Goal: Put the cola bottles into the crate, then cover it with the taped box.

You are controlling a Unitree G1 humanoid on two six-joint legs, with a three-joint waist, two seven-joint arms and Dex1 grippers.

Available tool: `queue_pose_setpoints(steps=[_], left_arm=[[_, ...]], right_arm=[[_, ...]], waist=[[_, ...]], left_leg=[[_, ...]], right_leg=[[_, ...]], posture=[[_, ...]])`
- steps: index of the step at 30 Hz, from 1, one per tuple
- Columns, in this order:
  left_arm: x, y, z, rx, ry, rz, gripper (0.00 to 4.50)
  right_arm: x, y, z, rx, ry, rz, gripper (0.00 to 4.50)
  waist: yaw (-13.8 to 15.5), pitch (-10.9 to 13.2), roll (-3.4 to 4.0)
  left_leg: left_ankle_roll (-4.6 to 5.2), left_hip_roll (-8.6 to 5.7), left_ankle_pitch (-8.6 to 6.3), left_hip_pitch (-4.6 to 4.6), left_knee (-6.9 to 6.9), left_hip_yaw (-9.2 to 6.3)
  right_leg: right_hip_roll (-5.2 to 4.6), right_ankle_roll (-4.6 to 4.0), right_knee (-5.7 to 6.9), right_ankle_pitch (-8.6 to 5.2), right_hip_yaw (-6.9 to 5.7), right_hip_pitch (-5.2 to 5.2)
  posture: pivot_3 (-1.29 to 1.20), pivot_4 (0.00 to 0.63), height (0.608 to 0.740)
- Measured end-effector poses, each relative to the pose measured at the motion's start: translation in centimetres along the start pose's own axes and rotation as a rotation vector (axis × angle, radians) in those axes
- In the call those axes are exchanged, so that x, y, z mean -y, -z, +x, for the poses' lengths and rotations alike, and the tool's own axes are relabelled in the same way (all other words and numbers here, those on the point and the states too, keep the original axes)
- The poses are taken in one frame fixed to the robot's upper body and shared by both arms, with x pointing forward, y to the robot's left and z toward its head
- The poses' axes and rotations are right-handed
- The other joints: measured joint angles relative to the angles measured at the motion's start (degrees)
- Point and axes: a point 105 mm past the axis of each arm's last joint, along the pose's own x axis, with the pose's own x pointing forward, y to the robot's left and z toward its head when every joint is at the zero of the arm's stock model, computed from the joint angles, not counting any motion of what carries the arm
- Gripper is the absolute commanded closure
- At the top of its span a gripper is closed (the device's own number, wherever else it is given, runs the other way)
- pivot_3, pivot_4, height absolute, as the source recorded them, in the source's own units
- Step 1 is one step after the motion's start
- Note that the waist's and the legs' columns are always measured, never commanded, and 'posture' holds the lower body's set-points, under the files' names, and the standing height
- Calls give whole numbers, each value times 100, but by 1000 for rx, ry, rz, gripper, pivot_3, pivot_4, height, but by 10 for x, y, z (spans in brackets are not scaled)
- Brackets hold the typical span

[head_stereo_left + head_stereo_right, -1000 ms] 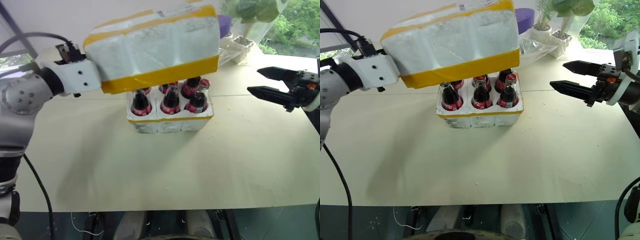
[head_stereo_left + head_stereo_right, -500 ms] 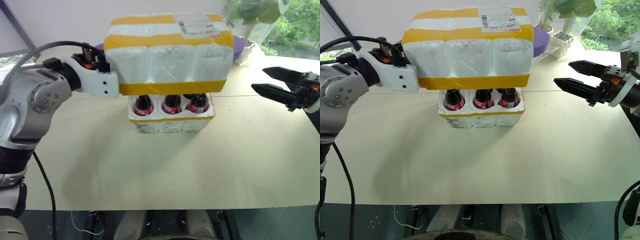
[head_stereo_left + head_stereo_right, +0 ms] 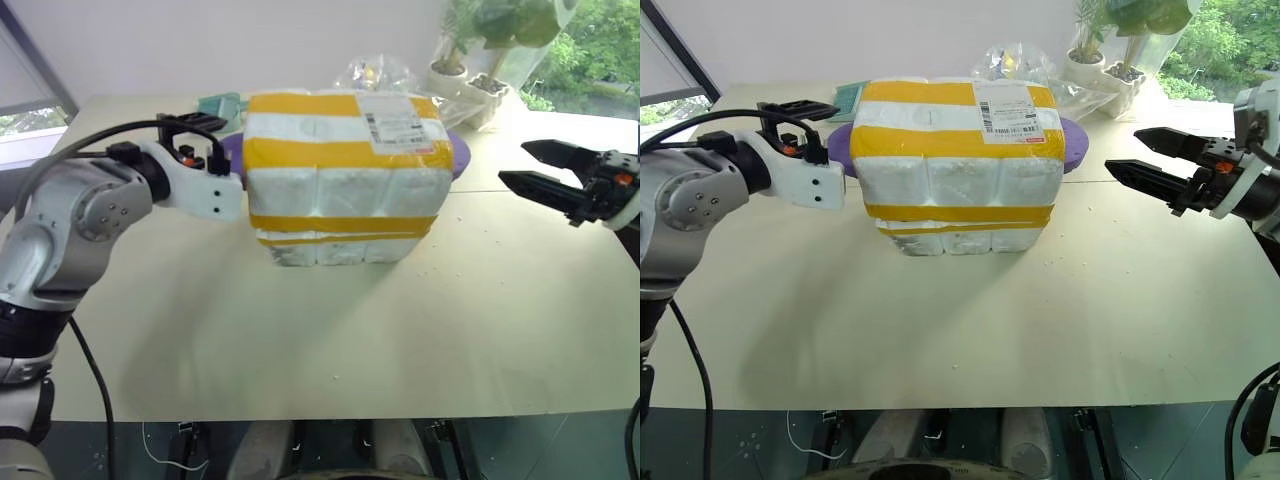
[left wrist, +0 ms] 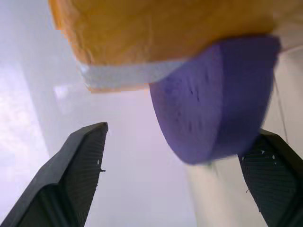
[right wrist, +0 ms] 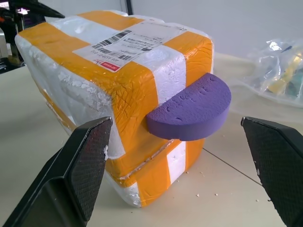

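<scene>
One pale surface (image 3: 970,330) is seen, carrying all items. At its centre, one taped box (image 3: 958,165) is set down over one crate (image 3: 960,238), of which only the lower white edge and one yellow tape strip are exposed beneath the box. The cola bottles are concealed under the box and cannot be counted.

On the taped box, wide yellow bands are counted as two across the top and one around the lower side. One white shipping label (image 3: 1008,110) is fixed to the top, toward the right. Two purple half-round tabs are seen, one on the left end (image 3: 837,150) and one on the right end (image 5: 189,113).

Two grippers are present. The left gripper (image 3: 805,125) is positioned just beside the left end of the box, with its two black fingers spread wide on either side of the left purple tab; no contact with the tab is made and nothing is held. The right gripper (image 3: 1160,160) is held well apart from the box, to the right, with its two fingers spread wide and empty.

At the far edge, one clear plastic bag (image 3: 1015,62) and two potted plants (image 3: 1090,45) are located, and one teal item (image 3: 847,97) lies at the far left.
</scene>
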Motion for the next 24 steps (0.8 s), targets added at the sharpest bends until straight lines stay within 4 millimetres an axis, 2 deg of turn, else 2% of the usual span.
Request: queue_pose_setpoints(steps=[3,4,7,10,12,13,15,16,18,19,21,24], left_arm=[[29,5,-5,-17,110,-28,59],[34,7,-7,-21,124,-42,59],[37,20,-18,-42,130,-110,59],[34,29,-28,-26,97,-262,59],[34,38,-34,5,83,-505,59],[39,44,-40,47,108,-723,59],[43,47,-50,144,167,-1010,59],[40,44,-59,245,228,-1224,59],[27,39,-78,402,321,-1443,59],[17,37,-90,479,364,-1517,59],[6,37,-103,537,396,-1551,59],[8,36,-104,563,432,-1593,59]], right_arm=[[0,0,1,0,-2,0,0],[0,0,1,-3,-3,0,0],[0,2,2,-12,-9,-3,0],[-1,3,2,-20,-21,-4,0],[-2,5,1,-31,-32,-5,0],[-3,6,1,-46,-44,-9,0],[-3,9,0,-70,-61,-12,0],[-5,11,1,-84,-80,-16,0],[-8,13,4,-98,-114,-18,0],[-10,14,6,-105,-134,-22,0],[-12,13,10,-111,-158,-31,0],[-17,11,16,-106,-199,-38,0]], waist=[[-7,0,1],[-3,1,0],[13,1,0],[14,1,0],[6,0,1],[-4,0,1],[-19,1,0],[-39,3,-3],[-68,8,-11],[-93,8,-11],[-128,6,-4],[-134,6,-4]], left_leg=[[0,1,0,0,0,0],[0,2,0,0,0,0],[1,1,-1,0,1,-1],[2,0,-2,-1,3,-1],[2,2,-2,-1,4,-2],[2,2,-2,-1,4,-2],[2,3,-2,-1,4,-2],[2,3,-2,-1,6,-2],[2,4,-2,-1,8,-3],[2,3,-2,-1,9,-3],[2,0,-3,2,9,-3],[-1,4,-2,5,7,-6]], right_leg=[[0,0,0,0,0,-2],[0,0,0,0,0,-2],[-4,0,0,0,0,-1],[-5,0,-2,0,0,0],[-3,0,1,0,-2,-1],[-2,1,2,-1,-2,-2],[1,3,5,-2,-3,-4],[10,4,7,-3,-3,-4],[15,5,8,-4,-4,-3],[14,5,8,-4,-4,-2],[9,6,6,-5,-3,1],[2,4,8,-5,-2,3]], posture=[[0,150,740],[0,150,740],[0,150,740],[0,150,740],[0,150,740],[0,150,740],[0,150,740],[0,150,740],[0,150,740],[0,150,740],[0,150,740],[0,150,740]])
